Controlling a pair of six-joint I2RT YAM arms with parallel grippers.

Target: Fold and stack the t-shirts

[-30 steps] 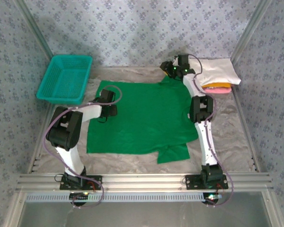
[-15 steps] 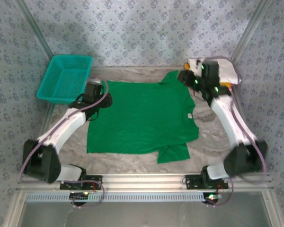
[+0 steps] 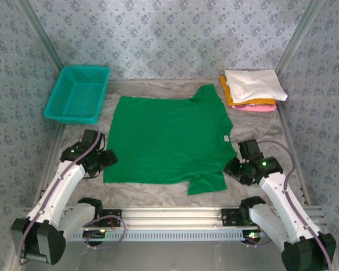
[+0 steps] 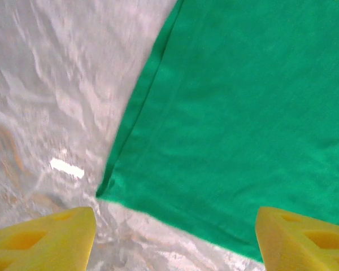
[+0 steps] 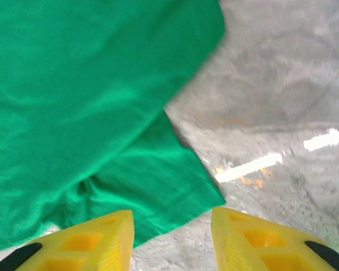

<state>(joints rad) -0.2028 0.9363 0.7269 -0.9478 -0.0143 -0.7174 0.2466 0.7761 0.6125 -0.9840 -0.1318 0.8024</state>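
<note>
Green shirt point(image 3: 168, 138): spread flat and unfolded in the middle of the table point(image 3: 260, 127), hem to the left, a small tag at the right edge, one sleeve at the far right and one at the near right.
Near sleeve point(image 5: 158, 180): somewhat rumpled, lying just beyond the right fingers.
Stack point(image 3: 253, 89): three folded shirts at the far right corner, white on top, orange-yellow under it, pink at the bottom, well apart from the green shirt.
Step in hand: judged to be the start of the first fold. The shirt is laid out, nothing is gripped yet, and a gripper is placed at each near corner.
Next move: both grippers are to be lowered and closed on the near edge, then the edge is to be lifted and carried across together so that the crease stays straight. The rumpled sleeve may need tucking in first.
Left gripper point(image 4: 172, 243): spread wide and empty, with the near-left hem corner seen between its yellow fingers point(image 4: 42, 237).
Right gripper point(image 3: 233, 168): parted, though less widely, and empty. It is held just beside the near sleeve.
Arms: both are stretched low and outward from their bases, with wrists angled in towards the shirt.
Basket point(image 3: 78, 93): at the far left, apart from the shirt.
</note>
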